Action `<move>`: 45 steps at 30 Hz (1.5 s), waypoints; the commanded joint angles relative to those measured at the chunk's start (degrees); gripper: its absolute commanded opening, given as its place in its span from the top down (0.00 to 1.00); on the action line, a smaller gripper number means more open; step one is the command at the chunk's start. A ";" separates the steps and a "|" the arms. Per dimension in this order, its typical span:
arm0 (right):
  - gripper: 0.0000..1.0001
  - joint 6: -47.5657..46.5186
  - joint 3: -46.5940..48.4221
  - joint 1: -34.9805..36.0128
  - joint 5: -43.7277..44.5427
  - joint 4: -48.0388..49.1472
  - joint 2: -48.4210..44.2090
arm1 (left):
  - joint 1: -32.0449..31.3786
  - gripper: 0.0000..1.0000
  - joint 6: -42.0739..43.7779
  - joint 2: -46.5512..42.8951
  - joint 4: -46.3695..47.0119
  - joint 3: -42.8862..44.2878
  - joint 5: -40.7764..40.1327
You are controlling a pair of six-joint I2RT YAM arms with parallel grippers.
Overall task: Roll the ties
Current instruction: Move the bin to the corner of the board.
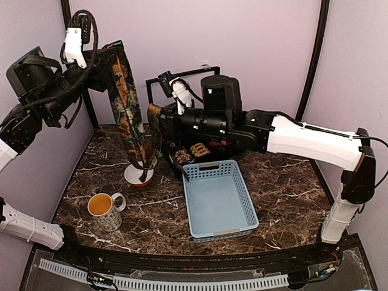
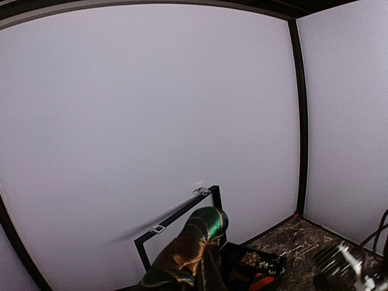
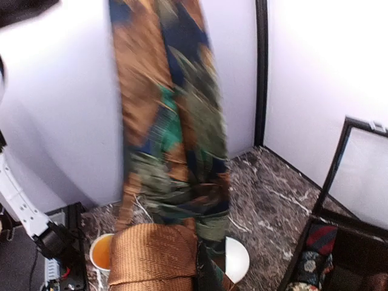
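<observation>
Tie [image 1: 127, 109] hung from your raised left gripper [image 1: 108, 56], above the left half of the table [image 1: 291, 182].

Your right arm reaches in from the right edge toward the back edge. Its right gripper [image 1: 159, 124] is closed on a brown fold of the tie. Your left gripper is clamped on the tie's top end, high above the back-left corner, and the fabric drops steeply from there. The basket [image 1: 245, 203] lies just front of centre. The box [image 1: 182, 159], lid up, stands at the back edge behind the basket. The mug [image 1: 106, 211] stands near the front-left corner. The saucer [image 1: 134, 177] sits left of centre, under the tie's low end.
</observation>
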 commanded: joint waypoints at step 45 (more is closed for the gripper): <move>1.00 26.37 -36.79 -4.02 2.30 -6.90 4.15 | -0.30 1.00 -31.28 2.08 9.27 -46.36 25.41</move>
